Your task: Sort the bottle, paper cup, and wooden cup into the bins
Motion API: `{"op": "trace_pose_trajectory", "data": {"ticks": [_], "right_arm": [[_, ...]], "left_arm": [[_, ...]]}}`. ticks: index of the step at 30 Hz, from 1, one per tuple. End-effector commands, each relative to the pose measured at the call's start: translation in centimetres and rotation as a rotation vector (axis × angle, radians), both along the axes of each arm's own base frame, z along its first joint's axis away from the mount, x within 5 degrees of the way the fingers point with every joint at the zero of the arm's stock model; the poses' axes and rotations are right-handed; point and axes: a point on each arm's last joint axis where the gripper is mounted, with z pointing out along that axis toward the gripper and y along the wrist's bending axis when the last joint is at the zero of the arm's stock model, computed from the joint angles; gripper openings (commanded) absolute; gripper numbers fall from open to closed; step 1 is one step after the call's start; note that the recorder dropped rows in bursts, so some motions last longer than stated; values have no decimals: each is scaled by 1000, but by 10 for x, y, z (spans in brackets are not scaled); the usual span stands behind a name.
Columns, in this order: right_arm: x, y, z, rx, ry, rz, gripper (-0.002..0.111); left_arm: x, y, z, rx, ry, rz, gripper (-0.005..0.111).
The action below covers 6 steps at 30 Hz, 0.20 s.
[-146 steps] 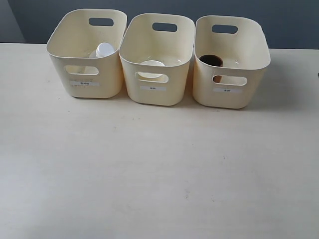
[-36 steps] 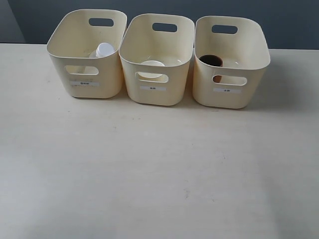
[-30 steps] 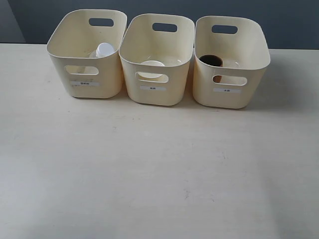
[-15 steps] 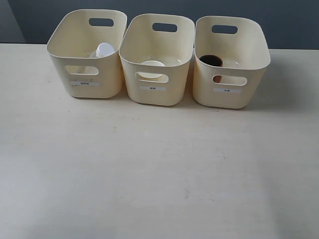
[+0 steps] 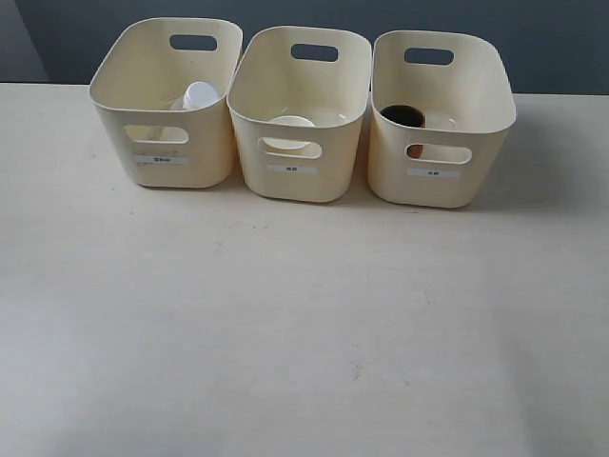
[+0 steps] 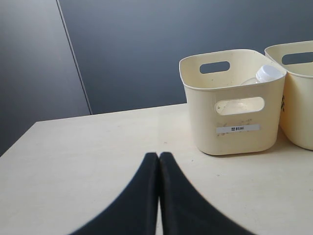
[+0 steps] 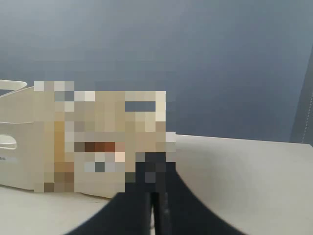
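Inside the bin (image 5: 112, 133) left of the middle bin (image 5: 249, 143), the bottle (image 5: 201, 93) looked light and slippery; grab its body. The left gripper (image 6: 159, 156) and right gripper (image 7: 155, 169) were closed, empty.

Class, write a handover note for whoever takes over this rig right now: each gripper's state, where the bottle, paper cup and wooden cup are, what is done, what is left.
Left gripper shut, empty. Right gripper shut, nothing seen in it.
In the exterior view: bottle in the left bin, paper cup in the middle bin, wooden cup in the right bin.
Done: all three items binned, one per bin.
Left: nothing visible to sort; both arms are outside the exterior view.
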Motion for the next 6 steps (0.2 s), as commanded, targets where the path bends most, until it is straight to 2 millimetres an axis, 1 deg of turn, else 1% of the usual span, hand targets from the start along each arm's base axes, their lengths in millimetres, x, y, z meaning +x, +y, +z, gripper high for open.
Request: {"op": "trace_pose_trajectory", "data": {"ticks": [1, 6], "right_arm": [[0, 0, 0, -10, -8, -6, -1], [0, 0, 0, -9, -6, -6, -1]], "left_arm": [[0, 0, 0, -1, -10, 1, 0], [0, 0, 0, -1, -10, 1, 0]]}}
